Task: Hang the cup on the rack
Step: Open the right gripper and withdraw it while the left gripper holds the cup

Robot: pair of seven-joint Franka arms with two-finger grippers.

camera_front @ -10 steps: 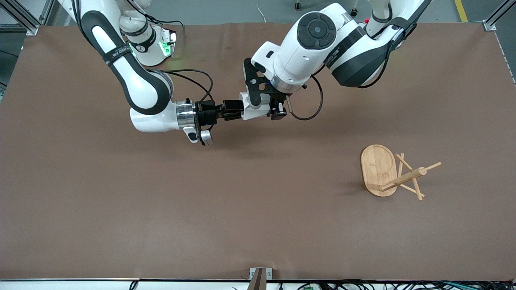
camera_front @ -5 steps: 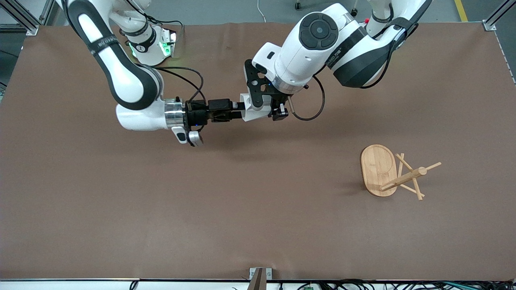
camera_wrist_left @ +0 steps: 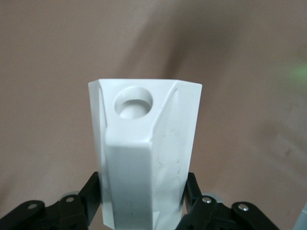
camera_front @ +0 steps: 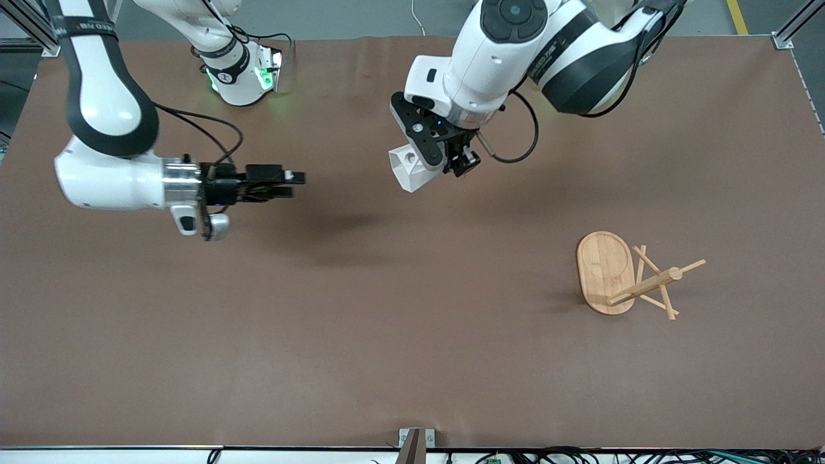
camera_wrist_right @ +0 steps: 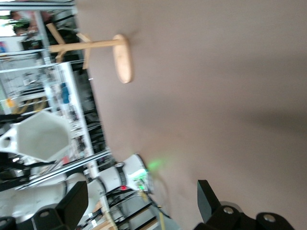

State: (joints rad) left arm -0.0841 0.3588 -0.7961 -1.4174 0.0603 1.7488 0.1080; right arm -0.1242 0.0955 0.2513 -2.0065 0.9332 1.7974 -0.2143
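The white faceted cup (camera_front: pixel 406 171) hangs in the air over the middle of the table, held in my left gripper (camera_front: pixel 439 164), which is shut on its body. In the left wrist view the cup (camera_wrist_left: pixel 144 143) fills the space between the fingers, its handle hole facing the camera. My right gripper (camera_front: pixel 290 183) is open and empty, over the table toward the right arm's end, apart from the cup. The right wrist view shows its open gripper (camera_wrist_right: pixel 141 206), the cup's hexagonal rim (camera_wrist_right: pixel 41 136) and the rack (camera_wrist_right: pixel 122 57). The bamboo rack (camera_front: pixel 606 270) stands upright toward the left arm's end, nearer the front camera than the cup.
The right arm's base (camera_front: pixel 242 77) with a green light stands at the table's back edge. A small metal bracket (camera_front: pixel 416 441) sits at the front edge. The brown table (camera_front: pixel 412 335) lies bare between the cup and the rack.
My right gripper has drawn away from the cup toward the right arm's end of the table and is empty. My left gripper keeps the cup and has tilted it slightly.
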